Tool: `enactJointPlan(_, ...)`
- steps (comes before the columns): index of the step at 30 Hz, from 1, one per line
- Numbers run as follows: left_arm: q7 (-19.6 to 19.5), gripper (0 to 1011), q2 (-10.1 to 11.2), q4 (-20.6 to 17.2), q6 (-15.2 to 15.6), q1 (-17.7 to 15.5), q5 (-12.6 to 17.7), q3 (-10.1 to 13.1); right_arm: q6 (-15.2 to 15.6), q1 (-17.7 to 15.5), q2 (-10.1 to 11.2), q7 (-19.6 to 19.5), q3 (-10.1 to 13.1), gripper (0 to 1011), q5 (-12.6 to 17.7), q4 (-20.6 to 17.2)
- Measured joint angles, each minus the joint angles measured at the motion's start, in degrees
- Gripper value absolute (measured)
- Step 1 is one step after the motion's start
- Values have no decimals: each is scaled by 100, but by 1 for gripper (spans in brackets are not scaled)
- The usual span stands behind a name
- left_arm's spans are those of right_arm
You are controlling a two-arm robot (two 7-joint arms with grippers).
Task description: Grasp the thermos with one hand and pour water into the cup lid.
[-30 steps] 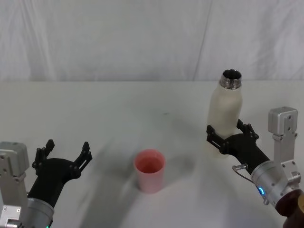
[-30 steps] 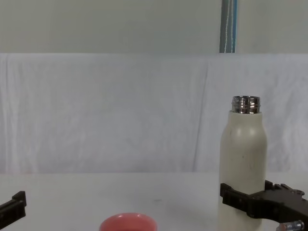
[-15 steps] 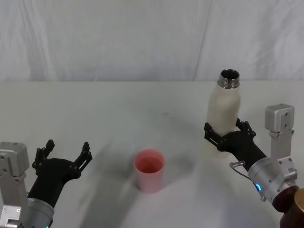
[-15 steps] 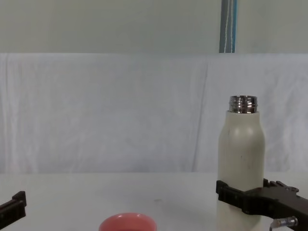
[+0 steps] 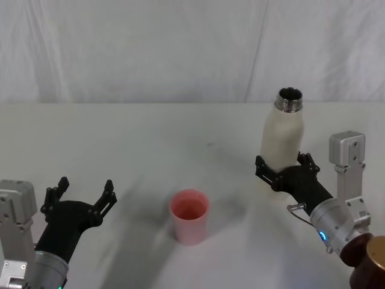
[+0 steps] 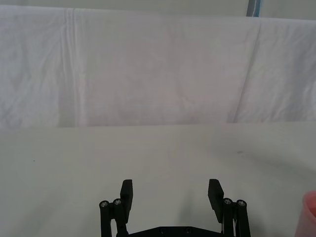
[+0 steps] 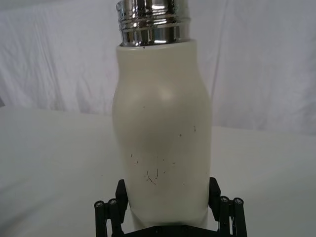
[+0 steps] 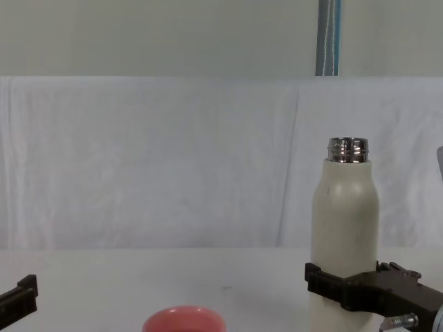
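We see the right hand [image 5: 283,170], open low around the upright thermos [image 5: 283,135], has nudged it slightly leftward toward the cup lid [image 5: 189,215] near the surface's front edge; pouring pending.

Lab bench [image 5: 150,132], white cloth backdrop [image 5: 150,48]

Cream-white thermos [image 5: 283,139] with shiny steel neck — pink cup lid [image 5: 189,215]
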Motion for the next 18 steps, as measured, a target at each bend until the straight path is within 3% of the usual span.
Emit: enactJointPlan(18,0,1001,0,0,0,0,0,0,-65,76,-44,-56,0,1000,-73,124)
